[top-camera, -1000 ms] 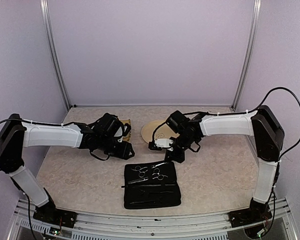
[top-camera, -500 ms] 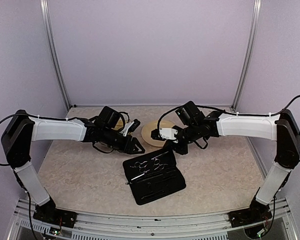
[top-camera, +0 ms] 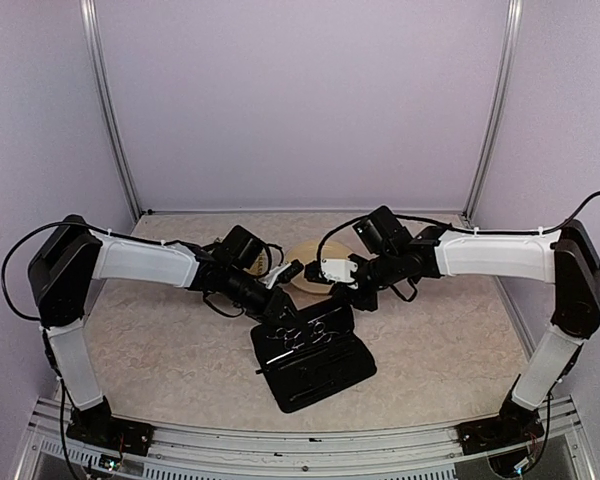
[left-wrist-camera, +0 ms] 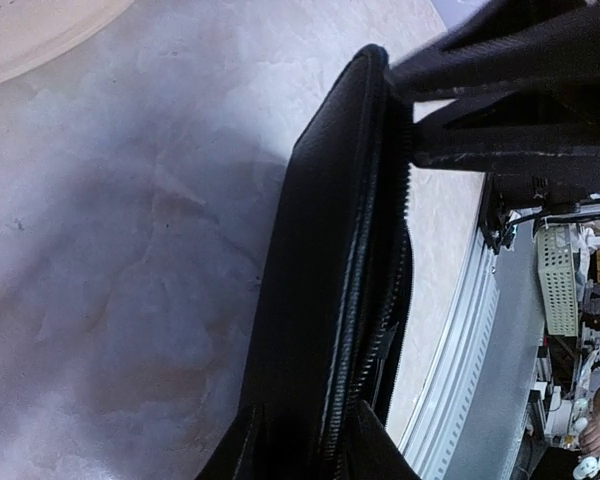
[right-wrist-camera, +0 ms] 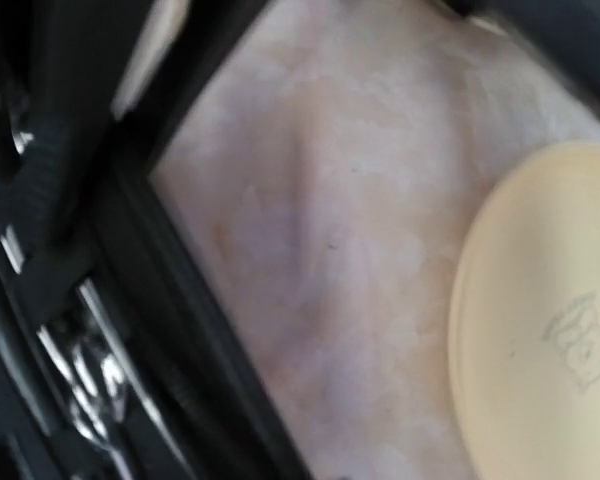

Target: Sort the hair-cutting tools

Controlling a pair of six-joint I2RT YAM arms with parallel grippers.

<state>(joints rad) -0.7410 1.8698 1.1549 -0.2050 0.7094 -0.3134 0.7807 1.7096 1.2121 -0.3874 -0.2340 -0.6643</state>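
The black zip case [top-camera: 325, 365] lies open near the middle of the table, tilted. Two silver scissors [top-camera: 302, 332] lie strapped in its far half; they show blurred in the right wrist view [right-wrist-camera: 85, 385]. I cannot make out the black clips. My left gripper [top-camera: 283, 308] is at the middle of the case's far edge. In the left wrist view it [left-wrist-camera: 315, 440] is part open at the case's zipped edge [left-wrist-camera: 330, 300]. My right gripper [top-camera: 352, 298] grips the case's far right corner, and its fingers [left-wrist-camera: 500, 50] close on that end.
A round pale tray [top-camera: 305, 262] sits just behind the case between both grippers, and shows in the right wrist view [right-wrist-camera: 550, 330]. A brown woven piece [top-camera: 265, 258] lies behind the left arm. The table's metal front rail [left-wrist-camera: 460, 380] runs close to the case.
The case has been turned and dragged towards the back right. My left gripper moved right and down to the middle of its far edge and is still part open there. The right gripper stayed at the far right corner.
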